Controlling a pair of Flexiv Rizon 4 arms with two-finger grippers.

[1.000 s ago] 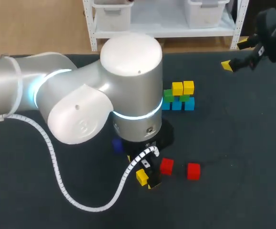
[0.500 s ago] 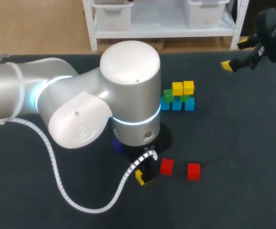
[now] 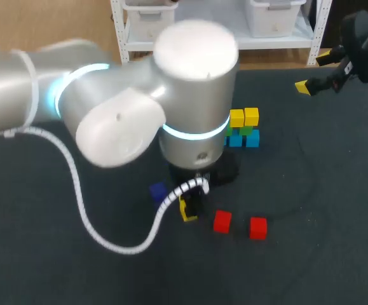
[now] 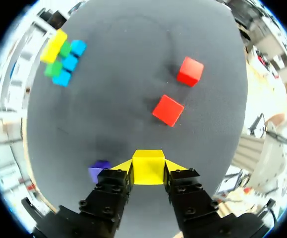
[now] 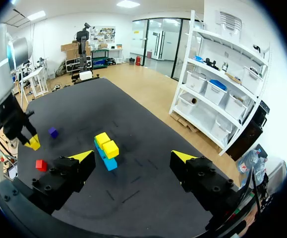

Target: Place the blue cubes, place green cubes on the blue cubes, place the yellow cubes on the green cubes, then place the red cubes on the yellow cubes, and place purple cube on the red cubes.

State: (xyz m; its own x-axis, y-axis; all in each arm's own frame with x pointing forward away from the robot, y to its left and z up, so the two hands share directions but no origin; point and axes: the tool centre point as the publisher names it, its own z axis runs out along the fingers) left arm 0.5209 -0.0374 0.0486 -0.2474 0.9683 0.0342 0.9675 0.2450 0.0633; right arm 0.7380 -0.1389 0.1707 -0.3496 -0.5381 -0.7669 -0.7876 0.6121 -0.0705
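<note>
Since the earlier frame your left arm (image 3: 171,108) has swung up and away from you across the dark surface (image 3: 336,190), toward the stacked cubes. It has carried the small yellow cube (image 4: 148,171) off its old spot beside the red cubes. Your right arm has not shifted.

The small yellow cube now sits squarely between the fingers of your left gripper (image 4: 148,166). The yellow tips press it from both sides, so the gripper is closed only as far as the cube's width and grips it firmly. In the left wrist view a soft shadow lies on the surface just ahead of the held cube.

One red cube (image 4: 168,110) lies near, ahead of the gripper, and the second red cube (image 4: 190,71) lies further on, apart from the first. The purple cube (image 4: 98,171) rests on the surface just beside the gripper's finger, not touching it.

Well ahead, the build stands as a tight cluster. It has blue cubes (image 4: 70,63) at the base, green cubes (image 4: 52,68) on them and two yellow cubes (image 3: 244,117) on top, side by side.

Your right gripper (image 5: 133,155) hangs high over the far right corner of the surface. Its fingers are spread wide and hold nothing.
</note>
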